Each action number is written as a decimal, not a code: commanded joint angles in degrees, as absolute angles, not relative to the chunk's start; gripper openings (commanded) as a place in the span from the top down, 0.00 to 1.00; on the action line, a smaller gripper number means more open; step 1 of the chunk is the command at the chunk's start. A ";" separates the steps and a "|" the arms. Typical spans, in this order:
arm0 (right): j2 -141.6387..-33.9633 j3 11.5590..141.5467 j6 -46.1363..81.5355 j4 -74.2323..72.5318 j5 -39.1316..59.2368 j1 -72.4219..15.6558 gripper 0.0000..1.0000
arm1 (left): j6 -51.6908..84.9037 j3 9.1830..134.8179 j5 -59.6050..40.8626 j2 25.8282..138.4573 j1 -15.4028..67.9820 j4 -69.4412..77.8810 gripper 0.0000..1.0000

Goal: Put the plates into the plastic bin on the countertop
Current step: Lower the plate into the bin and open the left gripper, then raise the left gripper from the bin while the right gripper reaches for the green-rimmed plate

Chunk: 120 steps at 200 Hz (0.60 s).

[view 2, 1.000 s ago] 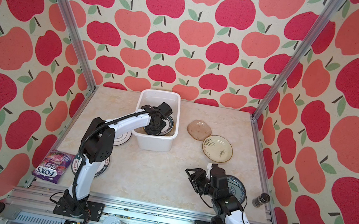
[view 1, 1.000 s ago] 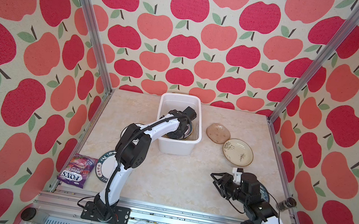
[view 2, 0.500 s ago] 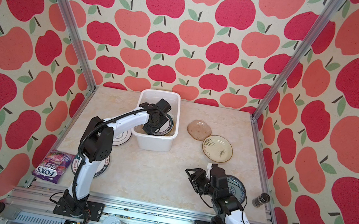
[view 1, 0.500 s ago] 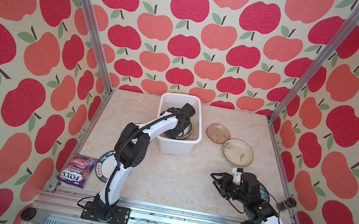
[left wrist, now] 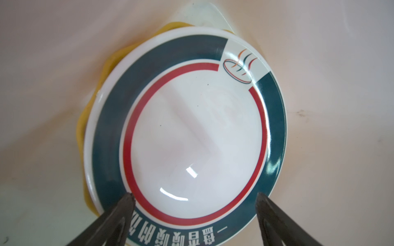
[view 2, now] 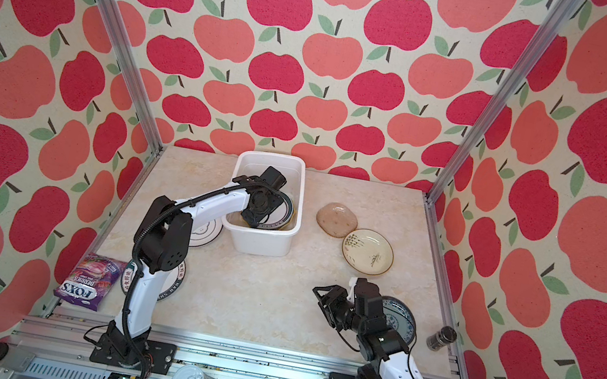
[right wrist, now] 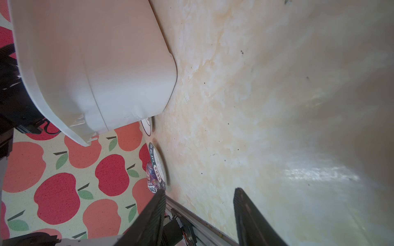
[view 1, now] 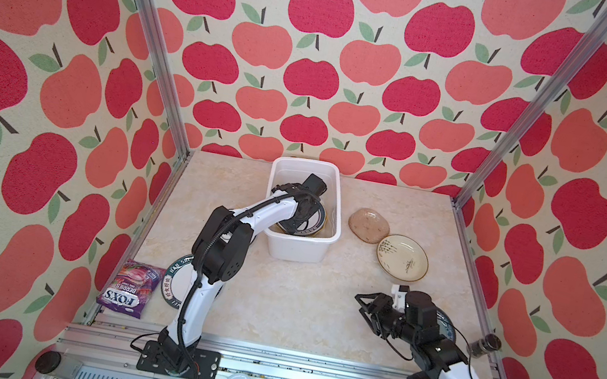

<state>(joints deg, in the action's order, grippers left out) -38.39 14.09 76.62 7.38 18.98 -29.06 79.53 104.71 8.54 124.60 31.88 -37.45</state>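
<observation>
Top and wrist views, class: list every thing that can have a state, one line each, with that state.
plastic bin: upright, holding plates
dark-rimmed plate: in bin, atop yellow plate
yellow plate: in bin, mostly covered
left gripper: open, over dark-rimmed plate
right gripper: open, empty, above countertop
brown plate: on countertop, outside bin
cream plate: on countertop, outside bin
blue-patterned plate: on countertop, partly hidden

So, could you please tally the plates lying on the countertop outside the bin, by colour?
Translucent brown plate: 1
Cream plate: 1
Blue-patterned plate: 1
White plate with lettered rim: 1
White plate with thin ring: 1
Total: 5
</observation>
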 commanded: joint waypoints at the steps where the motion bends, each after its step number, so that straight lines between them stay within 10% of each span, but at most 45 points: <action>1: -38.67 13.89 77.13 6.86 19.54 -28.56 0.46 | 77.00 104.59 9.93 120.40 30.81 -37.39 0.06; 120: -43.43 14.23 77.06 3.81 19.86 -28.56 0.43 | 65.17 103.44 4.13 110.92 30.68 -32.30 0.01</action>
